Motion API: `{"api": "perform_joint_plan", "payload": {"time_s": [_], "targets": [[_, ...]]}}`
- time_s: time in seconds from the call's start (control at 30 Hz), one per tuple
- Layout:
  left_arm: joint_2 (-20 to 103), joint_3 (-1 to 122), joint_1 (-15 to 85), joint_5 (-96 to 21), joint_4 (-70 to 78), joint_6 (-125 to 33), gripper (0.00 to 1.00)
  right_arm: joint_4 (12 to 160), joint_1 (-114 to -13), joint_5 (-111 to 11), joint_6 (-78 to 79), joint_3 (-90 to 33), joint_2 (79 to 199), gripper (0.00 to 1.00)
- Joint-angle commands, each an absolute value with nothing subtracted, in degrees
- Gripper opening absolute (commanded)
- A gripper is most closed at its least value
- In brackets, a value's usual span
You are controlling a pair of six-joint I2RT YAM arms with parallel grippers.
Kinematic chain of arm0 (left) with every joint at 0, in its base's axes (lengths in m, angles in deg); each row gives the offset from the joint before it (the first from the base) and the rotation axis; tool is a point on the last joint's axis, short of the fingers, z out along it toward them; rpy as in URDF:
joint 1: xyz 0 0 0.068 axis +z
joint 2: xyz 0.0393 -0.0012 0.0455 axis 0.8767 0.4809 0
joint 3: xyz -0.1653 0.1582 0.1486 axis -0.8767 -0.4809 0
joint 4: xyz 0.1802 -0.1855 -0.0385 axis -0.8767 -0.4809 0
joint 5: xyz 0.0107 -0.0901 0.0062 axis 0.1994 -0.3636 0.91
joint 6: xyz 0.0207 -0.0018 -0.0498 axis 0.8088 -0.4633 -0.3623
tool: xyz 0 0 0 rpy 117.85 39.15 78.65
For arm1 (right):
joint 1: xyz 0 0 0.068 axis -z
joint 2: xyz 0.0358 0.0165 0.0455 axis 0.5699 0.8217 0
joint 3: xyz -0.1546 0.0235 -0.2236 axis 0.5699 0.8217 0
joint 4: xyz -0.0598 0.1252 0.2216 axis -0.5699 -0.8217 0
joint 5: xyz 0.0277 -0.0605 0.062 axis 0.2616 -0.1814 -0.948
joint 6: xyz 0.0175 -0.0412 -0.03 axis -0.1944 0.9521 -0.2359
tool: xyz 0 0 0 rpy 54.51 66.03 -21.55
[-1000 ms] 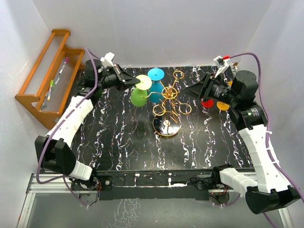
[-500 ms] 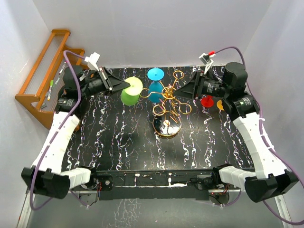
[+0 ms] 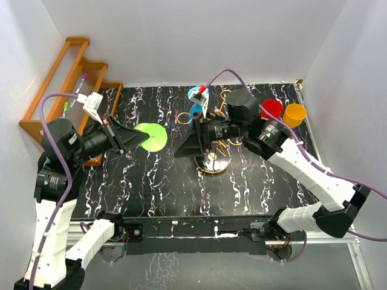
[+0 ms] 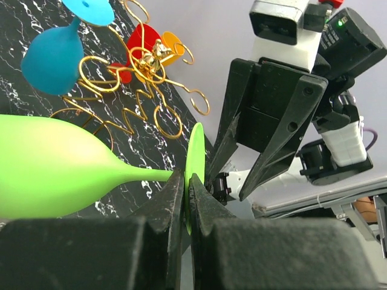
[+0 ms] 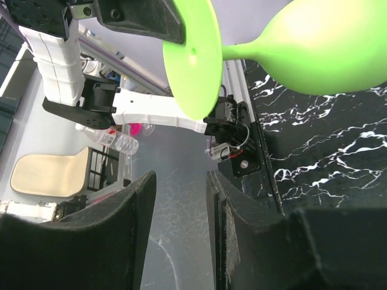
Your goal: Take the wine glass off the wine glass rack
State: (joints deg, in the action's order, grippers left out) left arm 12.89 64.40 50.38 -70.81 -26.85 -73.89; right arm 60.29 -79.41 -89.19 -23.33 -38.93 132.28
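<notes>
Black fingers of the left gripper (image 4: 183, 179) are clenched on the thin foot (image 4: 195, 151) of the green wine glass (image 4: 54, 166). They pinch that disc by its edge, right where the stem meets it. The glass is off the rack and held upside down in the air over the left half of the tabletop (image 3: 151, 187). The bowl hangs down well away from the pinch, which is the weakest point as I judge it. With so narrow a hold on a smooth rim and the heavy end unsupported, a quick swing or a jolt could let the glass swivel between the pads or slide out and drop.

Just right of the foot, the right gripper (image 5: 179, 178) faces it with fingers parted and nothing between them. If it comes in to share the hold, it could strike the foot or the left fingers and knock the glass loose. If the left lets go too early, nothing would be carrying the glass.

Further right, the right arm reaches across the gold wine glass rack (image 4: 147, 60), where a blue glass (image 4: 53, 57) hangs. A careless pull back could catch a wire loop, tip the stand or dislodge that glass. At the far right a red glass (image 3: 272, 109) and an orange glass (image 3: 295, 113) stand close to that arm's path.
</notes>
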Motion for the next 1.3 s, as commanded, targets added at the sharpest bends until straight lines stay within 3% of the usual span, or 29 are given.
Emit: {"api": "perform_joint_plan", "payload": {"time_s": [0.0,0.6,0.67,0.77,0.83,0.87,0.9,0.93,1.27], "targets": [[9.6,61.5,50.2,-72.2,-28.2,-72.7,0.00,62.2,-83.7,-84.7,-21.7,-42.2,132.9,0.41],[5.0,58.1,49.7,-79.0,-22.9,-77.4,0.00,66.8,-88.5,-84.2,-20.8,-45.6,138.6,0.41],[4.7,58.0,49.7,-78.9,-23.3,-77.4,0.00,67.4,-89.0,-84.3,-20.8,-46.1,139.1,0.34],[4.5,57.8,49.7,-78.6,-24.3,-77.1,0.00,68.8,-89.8,-83.9,-20.9,-46.2,139.3,0.11],[4.6,58.1,49.7,-76.7,-26.4,-76.6,0.00,68.7,-90.3,-82.6,-20.4,-46.2,139.1,0.08],[4.8,58.8,49.7,-74.6,-28.8,-76.0,0.05,68.2,-90.6,-81.2,-19.7,-46.2,138.8,0.08],[5.2,59.8,49.7,-72.1,-32.0,-74.9,0.21,67.6,-90.9,-80.2,-19.0,-46.0,138.5,0.08],[5.7,61.0,49.7,-69.3,-35.1,-74.2,0.27,67.0,-91.0,-79.2,-17.9,-45.8,138.1,0.08],[7.9,74.4,49.7,-56.1,-50.0,-80.5,0.43,56.7,-98.8,-57.1,6.4,-42.3,132.2,0.08]]}}
